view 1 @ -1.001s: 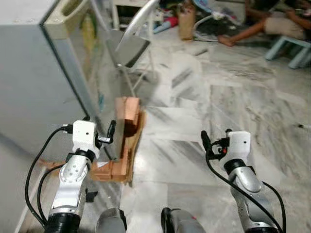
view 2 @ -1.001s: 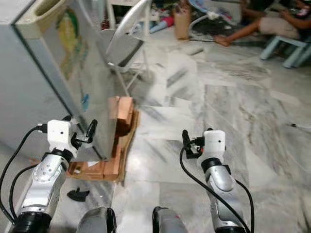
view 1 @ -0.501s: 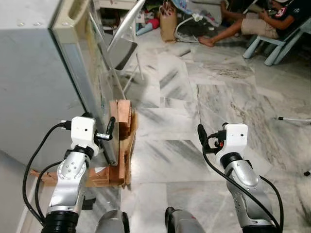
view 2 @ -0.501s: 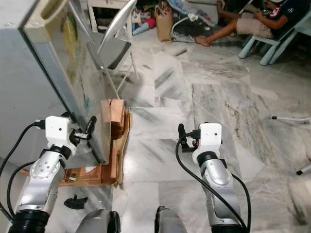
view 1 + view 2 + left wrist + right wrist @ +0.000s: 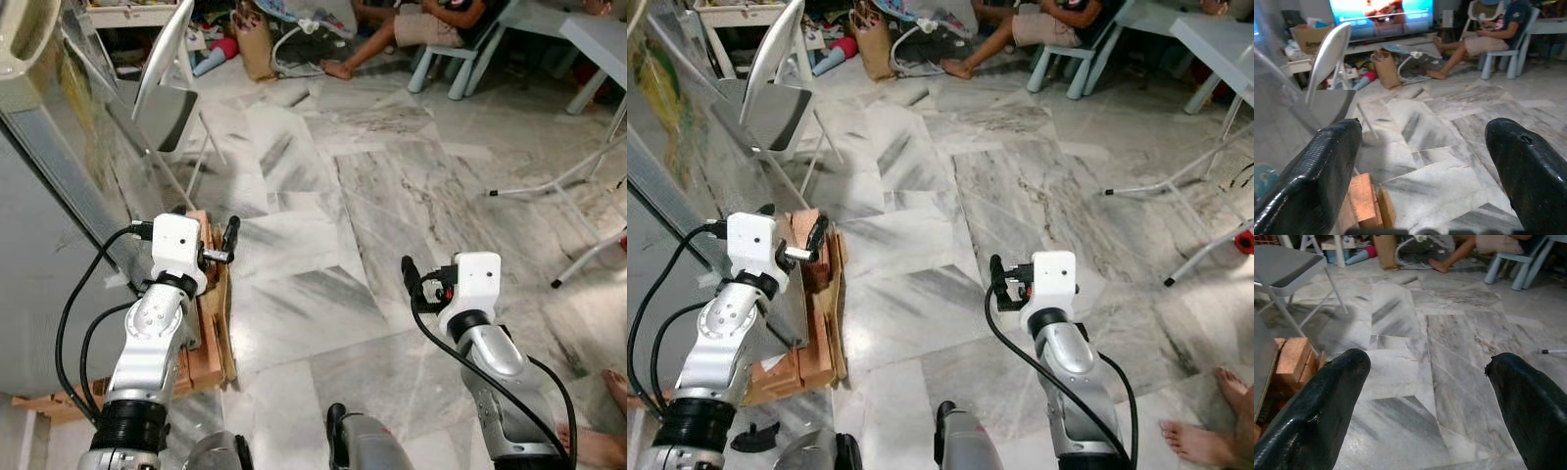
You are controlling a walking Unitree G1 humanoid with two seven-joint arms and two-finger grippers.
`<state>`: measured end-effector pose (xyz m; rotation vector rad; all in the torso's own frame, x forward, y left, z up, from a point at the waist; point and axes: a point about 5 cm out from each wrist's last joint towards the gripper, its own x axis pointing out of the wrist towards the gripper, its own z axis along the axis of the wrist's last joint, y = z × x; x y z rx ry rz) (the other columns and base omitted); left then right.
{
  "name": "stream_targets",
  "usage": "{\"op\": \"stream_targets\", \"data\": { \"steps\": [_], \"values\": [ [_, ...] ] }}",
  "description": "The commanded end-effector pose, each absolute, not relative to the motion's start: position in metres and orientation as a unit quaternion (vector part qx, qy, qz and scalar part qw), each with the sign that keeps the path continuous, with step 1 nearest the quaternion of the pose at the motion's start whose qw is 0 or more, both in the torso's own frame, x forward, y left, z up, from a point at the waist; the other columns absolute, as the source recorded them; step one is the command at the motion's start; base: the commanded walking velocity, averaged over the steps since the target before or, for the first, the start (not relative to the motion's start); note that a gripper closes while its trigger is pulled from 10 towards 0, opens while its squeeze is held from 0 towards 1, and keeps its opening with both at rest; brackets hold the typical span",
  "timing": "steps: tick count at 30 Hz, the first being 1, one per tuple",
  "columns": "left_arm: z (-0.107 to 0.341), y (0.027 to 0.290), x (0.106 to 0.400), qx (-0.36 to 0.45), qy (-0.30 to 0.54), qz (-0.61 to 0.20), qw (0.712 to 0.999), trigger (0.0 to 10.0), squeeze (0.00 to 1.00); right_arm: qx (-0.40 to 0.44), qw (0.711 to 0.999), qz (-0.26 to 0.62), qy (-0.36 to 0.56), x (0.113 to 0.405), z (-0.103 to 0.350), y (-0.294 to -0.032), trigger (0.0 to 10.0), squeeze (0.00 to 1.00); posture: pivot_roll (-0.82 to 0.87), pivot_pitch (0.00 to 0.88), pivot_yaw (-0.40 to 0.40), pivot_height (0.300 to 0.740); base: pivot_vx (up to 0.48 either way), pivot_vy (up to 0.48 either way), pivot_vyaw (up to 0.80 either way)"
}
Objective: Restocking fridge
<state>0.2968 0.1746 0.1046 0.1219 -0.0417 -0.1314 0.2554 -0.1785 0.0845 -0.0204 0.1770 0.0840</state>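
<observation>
- Grey metal fridge (image 5: 39, 255) fills the far left edge — a tall box whose glossy side panel runs back toward the room; it rests on a low stack of orange-brown wooden blocks and boards (image 5: 208, 333) on the floor.
- Beside that panel the left pincer (image 5: 229, 241) is held up at the end of its silver arm, just over the wooden stack; in the left wrist view its two black fingers (image 5: 1317, 171) stand wide apart with nothing between them.
- Behind it, a grey folding chair with a white frame (image 5: 774, 98) stands close to the fridge side.
- White and grey veined marble floor (image 5: 323, 215) spreads across the middle.
- Further back lie a brown paper bag (image 5: 257, 47) and a jumble of small items.
- The right pincer (image 5: 995, 284) hovers over bare floor, well apart from the fridge — its fingers (image 5: 1322, 406) are spread wide and empty in the right wrist view.
- At the rear, a person (image 5: 411, 27) sits on a pale blue plastic chair (image 5: 460, 61), one bare leg stretched out.
- At the right edge, thin white metal legs (image 5: 578, 166) cross the floor, and a bare foot (image 5: 1200, 441) shows at the lower right corner.
</observation>
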Motion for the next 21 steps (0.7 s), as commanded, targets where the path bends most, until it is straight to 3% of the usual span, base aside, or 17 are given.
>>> {"op": "stream_targets", "data": {
  "steps": [1,8,13,21],
  "values": [
    [0.1,0.175,0.296,0.049,-0.006,-0.073,0.996,10.0,0.0,-0.011,0.995,0.043,0.088,0.257,0.087,-0.18,10.0,0.0,-0.06,0.115,-0.043,0.74,0.0,0.0,0.0],
    [0.071,0.181,0.284,0.084,0.075,-0.075,0.991,10.0,0.0,-0.002,0.991,0.073,0.113,0.256,0.079,-0.175,10.0,0.0,-0.06,0.119,-0.039,0.74,0.0,0.0,0.0],
    [0.054,0.201,0.28,0.113,0.131,-0.018,0.985,10.0,0.0,0.001,0.985,0.102,0.138,0.255,0.072,-0.171,10.0,0.0,-0.06,0.119,-0.039,0.74,0.0,0.0,0.0],
    [0.07,0.225,0.307,0.12,0.106,0.061,0.985,10.0,0.0,0.003,0.981,0.123,0.151,0.256,0.069,-0.168,10.0,0.0,-0.07,0.117,-0.05,0.74,0.0,0.0,0.0]
  ]
}}
